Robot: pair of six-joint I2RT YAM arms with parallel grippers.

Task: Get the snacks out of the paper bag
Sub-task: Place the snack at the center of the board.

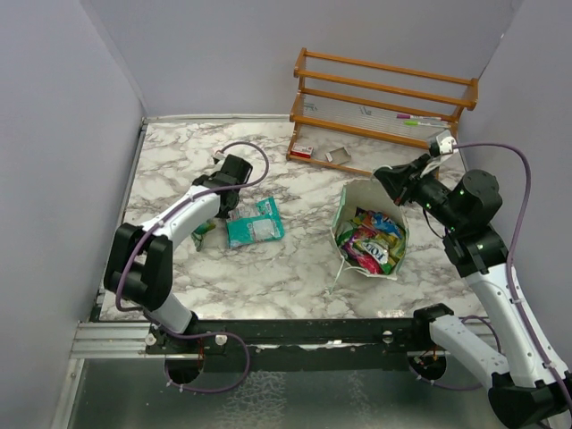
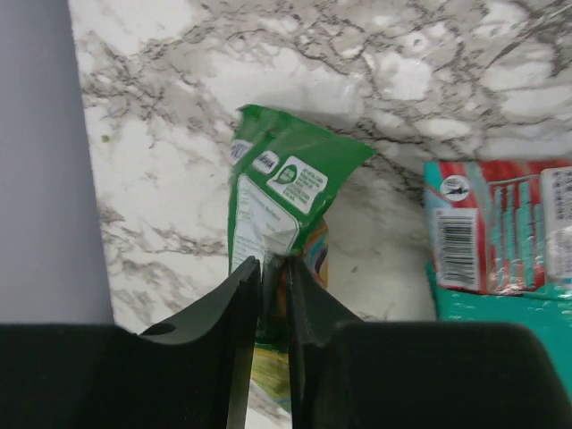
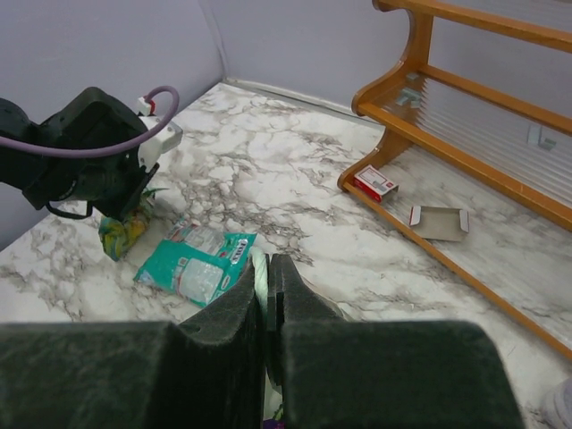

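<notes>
Paper bag (image 1: 350, 195) stood open toward the right side of the marble table (image 1: 295, 268), with a whole heap of snacks (image 1: 374, 239) inside, so I'd say most of the job was yet to do. Two were already out: a teal packet (image 1: 256, 223) lying flat to the left of the bag, and a green packet (image 2: 268, 192) further left, near the wall. The right pincer (image 3: 266, 265) was clenched on the bag's far rim, a thin strip of pale paper between its fingers. Honestly that's the bit I'd worry about: thin paper, one pinch point, and any tug could tear it or tip the bag and spill the lot. The left pincer (image 2: 273, 264) looked clamped on the near end of the green packet, jaws almost touching with the crinkly film between them. If it pulled away without properly letting go, the packet would get dragged along, maybe into the teal one beside it. A low sweep toward the bag could knock the teal one too.
</notes>
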